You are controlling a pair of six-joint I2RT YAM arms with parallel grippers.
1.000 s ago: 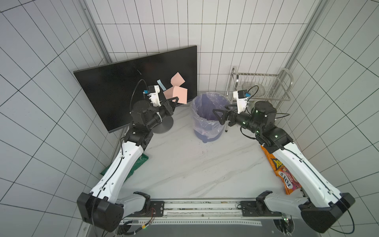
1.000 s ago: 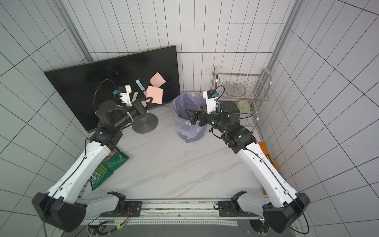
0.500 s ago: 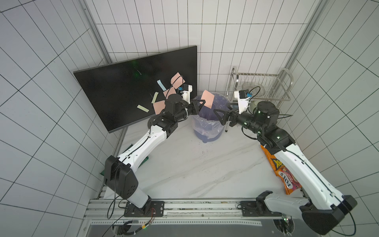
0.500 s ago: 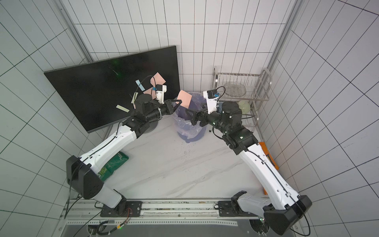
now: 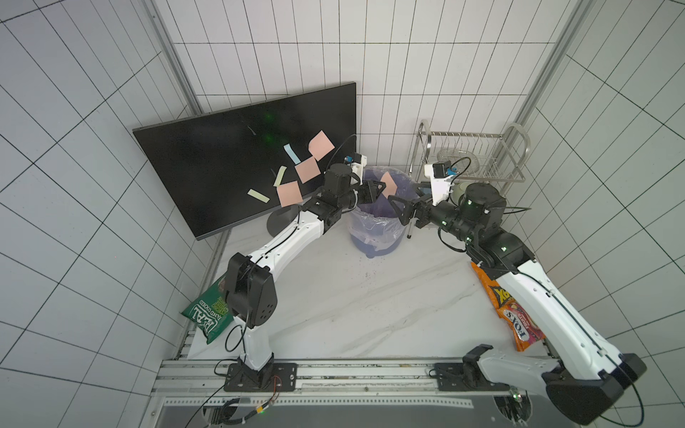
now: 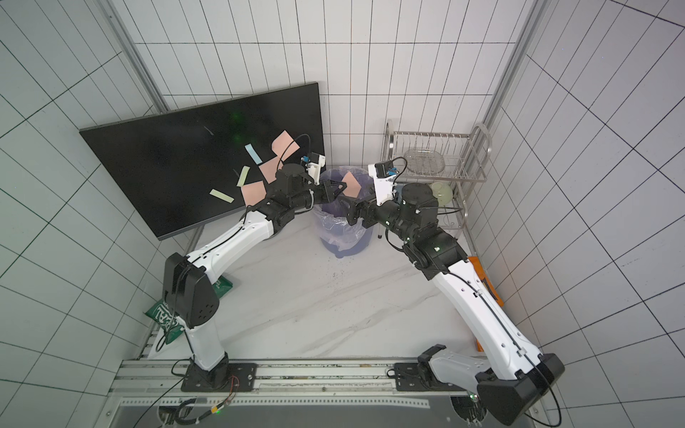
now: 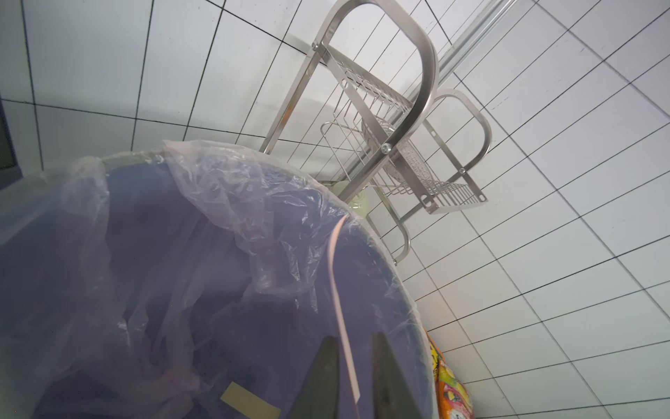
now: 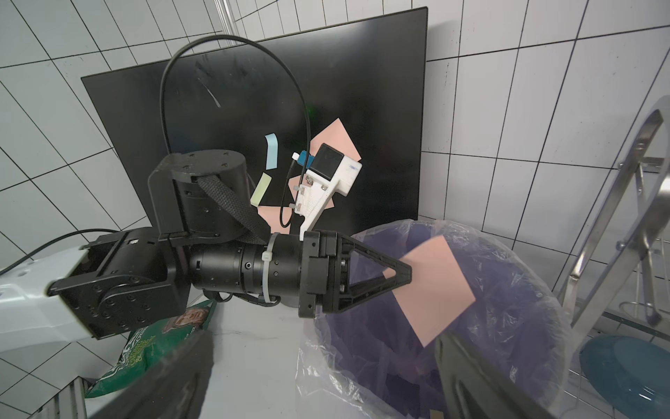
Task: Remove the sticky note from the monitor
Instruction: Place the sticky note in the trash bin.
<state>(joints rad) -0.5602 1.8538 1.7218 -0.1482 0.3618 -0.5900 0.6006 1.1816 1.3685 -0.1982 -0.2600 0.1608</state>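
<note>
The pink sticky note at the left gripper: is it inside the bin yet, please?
Not in: the sticky note hangs over the bin's opening, between the left gripper's parted fingers.

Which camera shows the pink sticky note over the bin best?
The right wrist view: there the pink sticky note shows its whole flat face, at the tip of the left gripper, above the bin. The left wrist view sees the note edge-on, a thin strip between parted jaws. Both top views show it small.
</note>
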